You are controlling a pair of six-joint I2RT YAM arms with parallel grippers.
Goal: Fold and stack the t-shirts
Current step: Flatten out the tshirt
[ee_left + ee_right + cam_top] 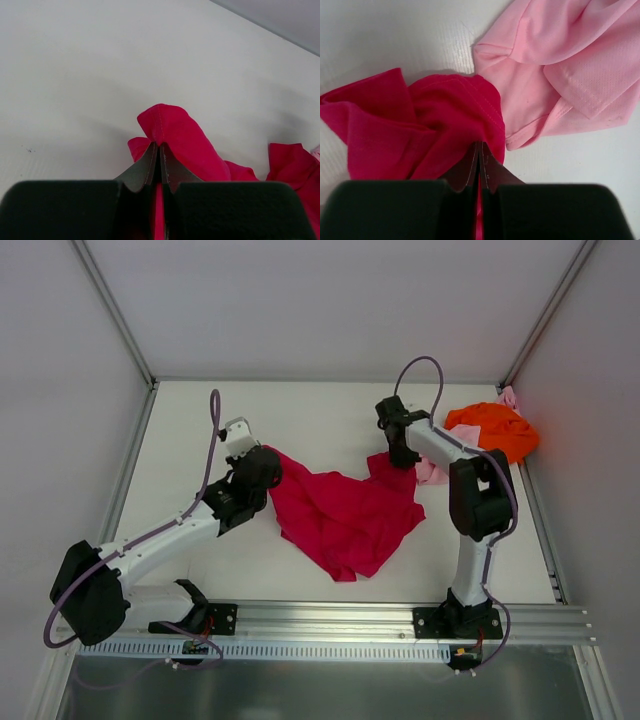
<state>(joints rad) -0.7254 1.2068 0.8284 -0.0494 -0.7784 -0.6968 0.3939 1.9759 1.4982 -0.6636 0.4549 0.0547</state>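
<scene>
crimson t-shirt, orange t-shirt, pink t-shirt

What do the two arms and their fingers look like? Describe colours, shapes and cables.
The left arm and right arm have white links and bulky black joints, on black base plates. A thin purple cable loops along each. The fingers are dark, tapering to thin wedge tips from blocky black mounts.

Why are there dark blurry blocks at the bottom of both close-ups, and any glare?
Left wrist view: that is the left end effector, too close to be sharp; the crimson t-shirt casts a soft shadow. Right wrist view: likewise the right end effector; the pink t-shirt looks crisp. Top view: even light, no glare.
</scene>
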